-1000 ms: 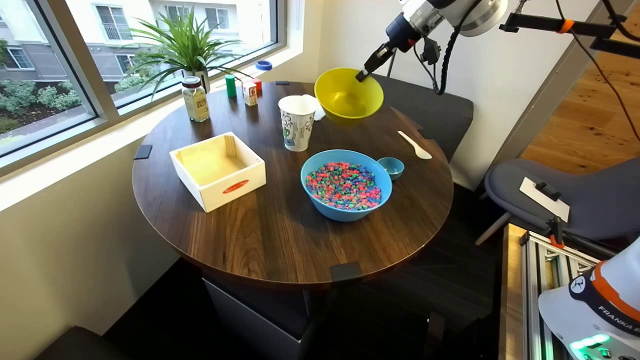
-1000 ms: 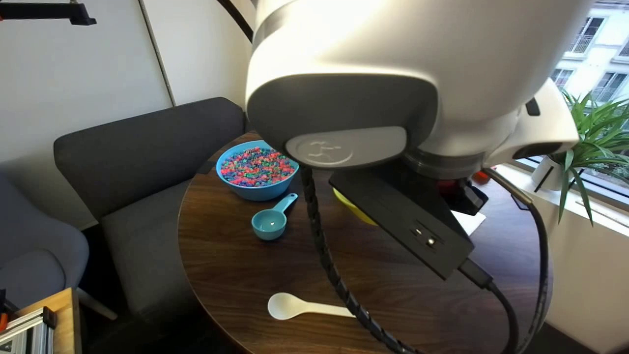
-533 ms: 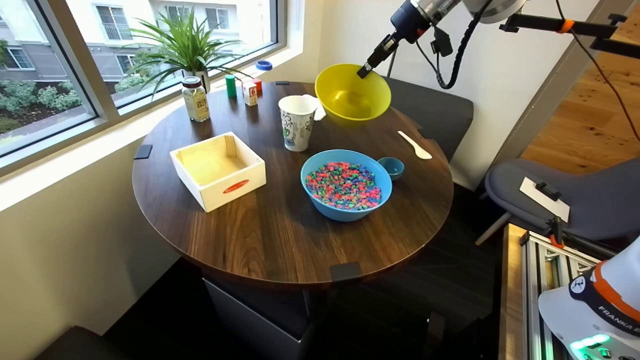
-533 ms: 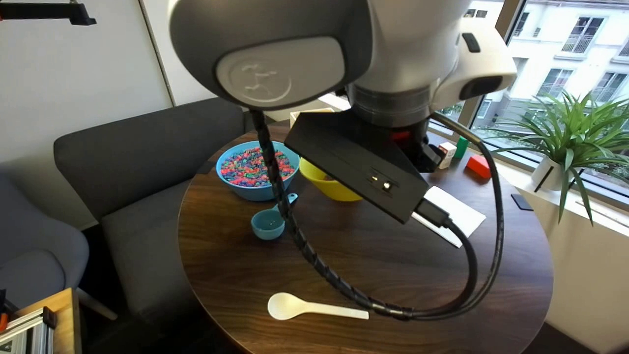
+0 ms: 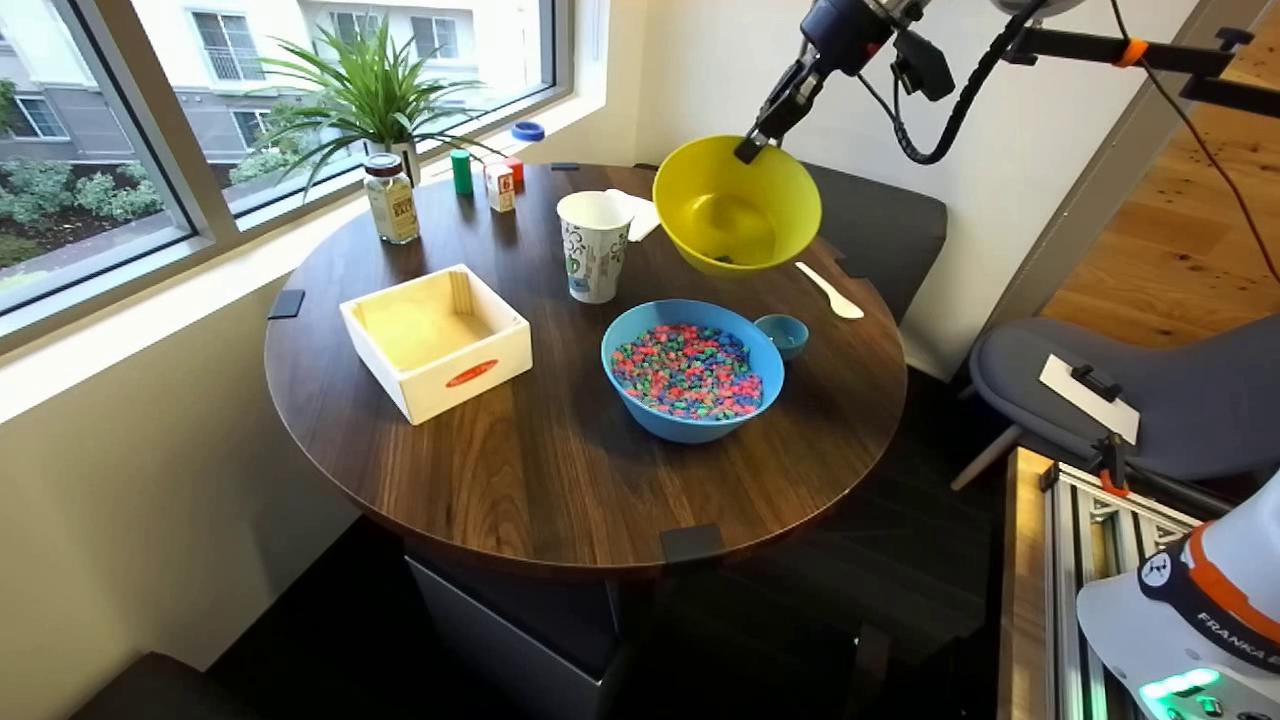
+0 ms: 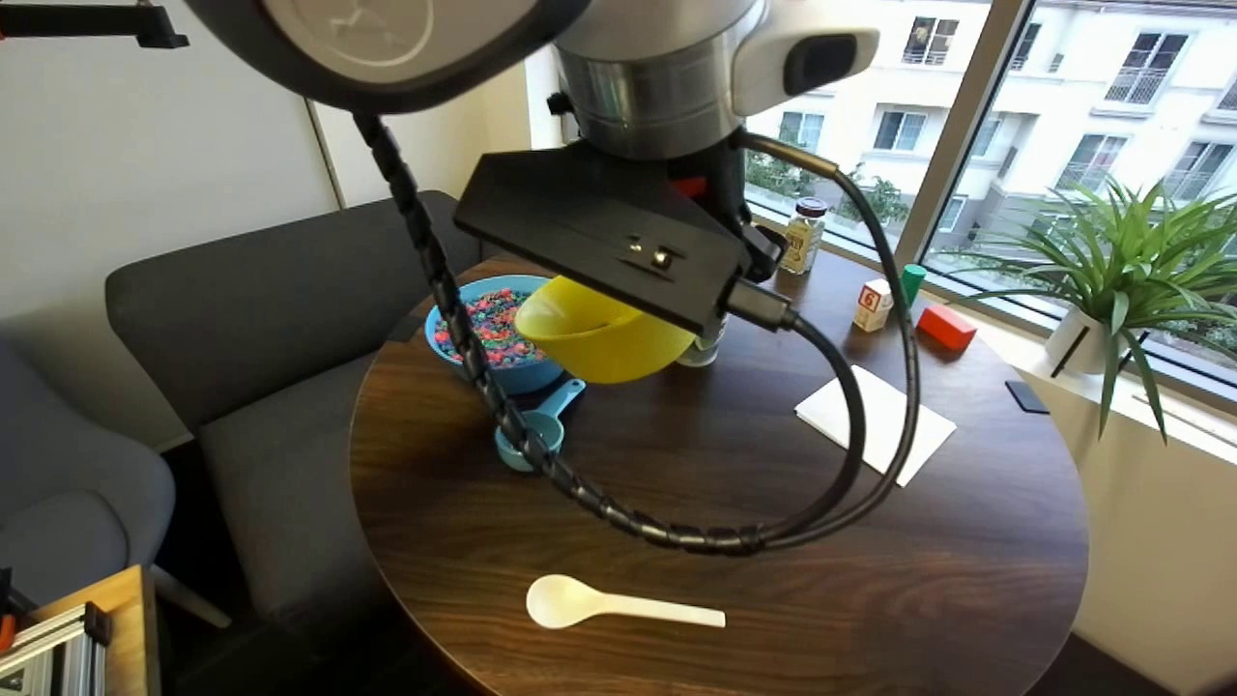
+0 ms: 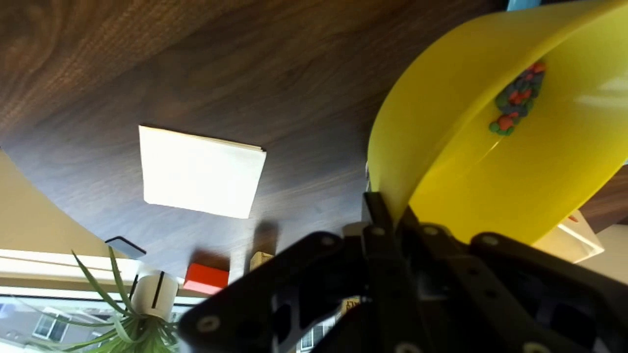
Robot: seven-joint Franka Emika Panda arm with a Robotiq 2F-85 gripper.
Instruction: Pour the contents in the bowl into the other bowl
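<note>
- The gripper [image 7: 392,215], black and jointed, pinches the rim of the yellow bowl [image 5: 735,205], one fingertip outside the wall and one inside.
- The yellow bowl is round, smooth and glossy, like plastic. It hangs in the air from the fingertips, over the table [image 5: 560,480], its mouth tilted toward the blue bowl [image 5: 688,431].
- Deep inside the yellow bowl, away from the pinched rim, lies a small patch of knobbly bits [image 7: 520,98], red, green and dark.
- The blue bowl, round and smooth-walled, stands upright on the table, lower than the gripper; the yellow bowl comes between the two. A broad bed of rough, crumbly bits in pink, blue and green covers its inside.
- Just beside the blue bowl, also below the gripper, sits a blue scoop [image 5: 784,336], a rounded cup with a straight handle.
- Under the gripper spreads the round tabletop, dark brown with streaky wood grain.
- Lower than the gripper, a paper cup [image 5: 596,250] with a swirl print stands upright.
- Well apart from the gripper: a pale, square-cornered wooden tray [image 5: 430,388] and a smooth, oval-headed white spoon [image 6: 618,607].
- Left of the fingertips in the wrist view, flat white sheets [image 7: 201,171] lie stacked.
</note>
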